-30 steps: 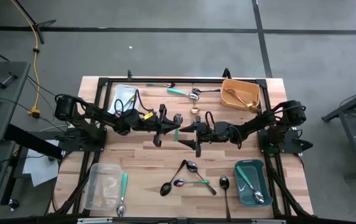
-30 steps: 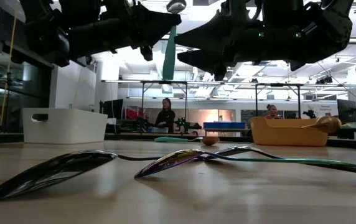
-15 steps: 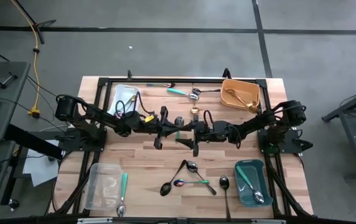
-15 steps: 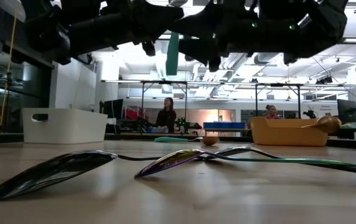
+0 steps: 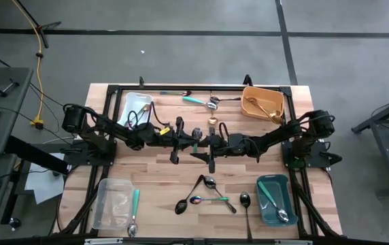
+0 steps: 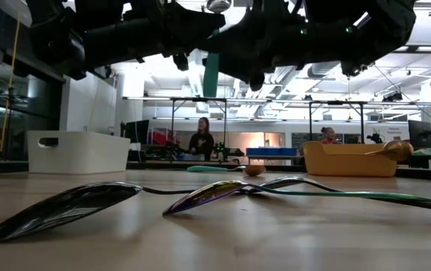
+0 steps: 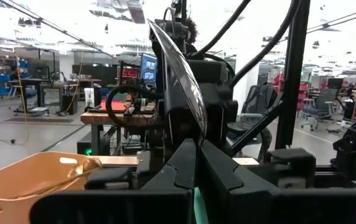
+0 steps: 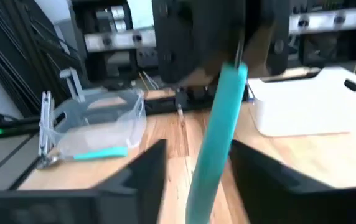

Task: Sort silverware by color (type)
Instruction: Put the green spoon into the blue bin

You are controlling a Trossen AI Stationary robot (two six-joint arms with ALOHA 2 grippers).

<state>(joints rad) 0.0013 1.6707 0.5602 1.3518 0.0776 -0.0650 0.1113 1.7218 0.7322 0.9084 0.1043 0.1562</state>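
A spoon with a silver bowl (image 7: pixel 179 68) and a teal handle (image 6: pixel 211 74) stands upright in the air over the table's middle. My left gripper (image 7: pixel 196 155), coming from the left (image 5: pixel 193 139), is shut on it. My right gripper (image 8: pixel 198 148) comes from the right (image 5: pixel 206 143) and is open, with the teal handle (image 8: pixel 218 130) hanging between its two fingers. More silverware lies loose near the front edge (image 5: pixel 208 194) and at the far middle (image 5: pixel 208 103). My left gripper pinches the spoon between its two fingers just below the bowl (image 7: pixel 195 142). The fingers reach about level from the table's left and lie across the spoon. The spoon stands upright, bowl up, handle hanging below, clear of the table. My right gripper has its fingers (image 8: pixel 252 174) beside the handle; whether they touch it, I cannot tell.
A white bin (image 5: pixel 137 105) stands far left and an orange bin (image 5: pixel 262 102) with gold spoons far right. A clear bin (image 5: pixel 113 204) is near left, with a teal-handled utensil (image 5: pixel 134 204) at its edge. A teal bin (image 5: pixel 276 197) near right holds a spoon.
The two grippers have drawn closer together over the table's middle. The spoon's teal handle, which hung free beside my right gripper, now stands between its fingers. The spoon stays upright in my left gripper.
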